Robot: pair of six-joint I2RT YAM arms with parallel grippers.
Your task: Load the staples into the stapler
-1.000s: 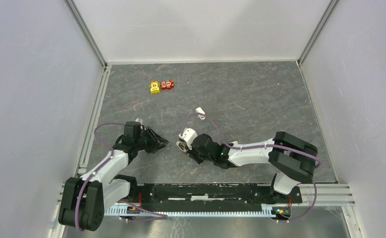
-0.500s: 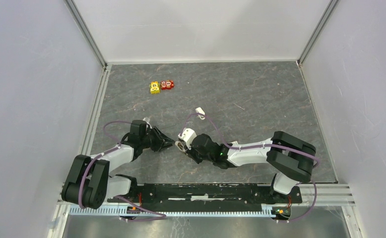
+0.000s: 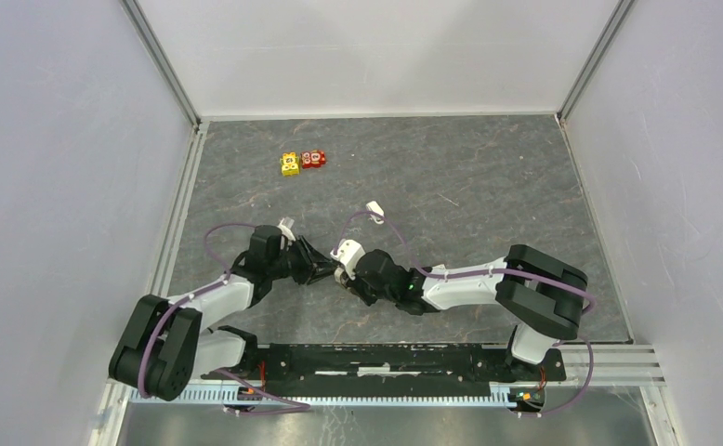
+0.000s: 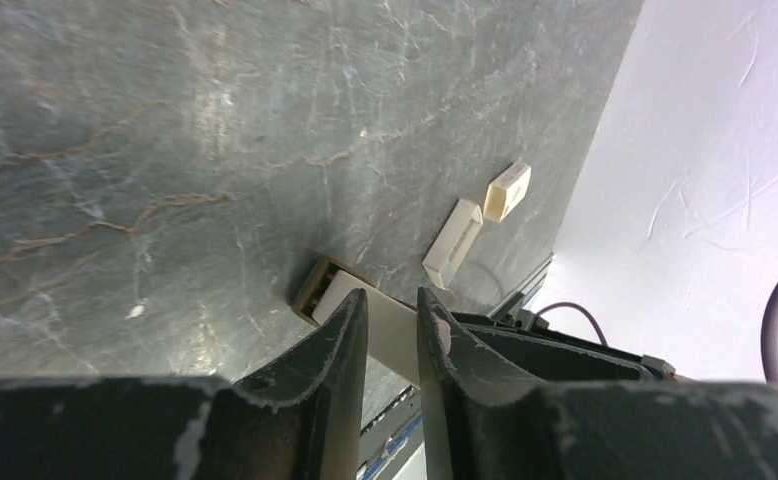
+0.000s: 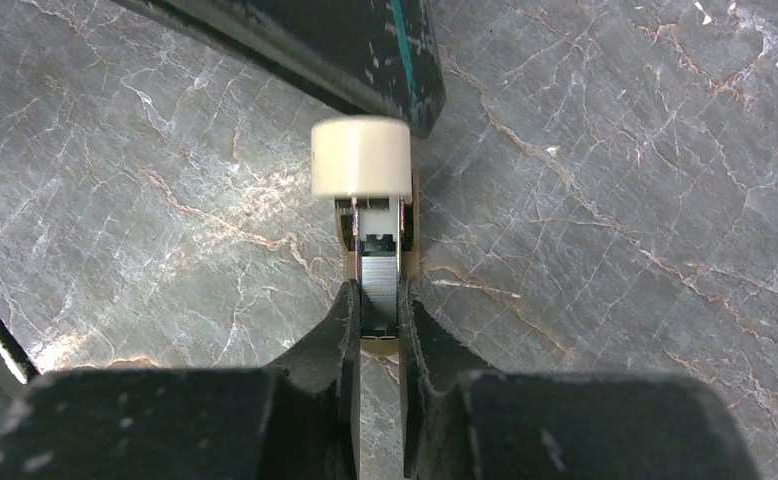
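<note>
The cream-white stapler (image 3: 348, 251) stands open on the table, its lid (image 5: 361, 157) raised over the grey metal channel (image 5: 378, 235). A ribbed silvery strip of staples (image 5: 379, 285) lies in that channel. My right gripper (image 5: 377, 312) is shut on the stapler's metal channel, one finger on each side. My left gripper (image 3: 326, 271) comes from the left with a narrow gap between its fingers. Its tips sit at the cream lid (image 4: 390, 325) and nothing is clamped between them. One of its fingers (image 5: 365, 50) lies just beyond the lid in the right wrist view.
A yellow block (image 3: 290, 164) and a red block (image 3: 313, 159) lie at the back left. A small white piece (image 3: 374, 206) lies just behind the stapler; the left wrist view shows two cream pieces (image 4: 453, 240) (image 4: 508, 190). A purple cable (image 3: 390, 237) loops over the right arm.
My left gripper has moved right across the table and now reaches the stapler's lid. The right gripper has stayed on the stapler's metal channel, shifting only slightly.
</note>
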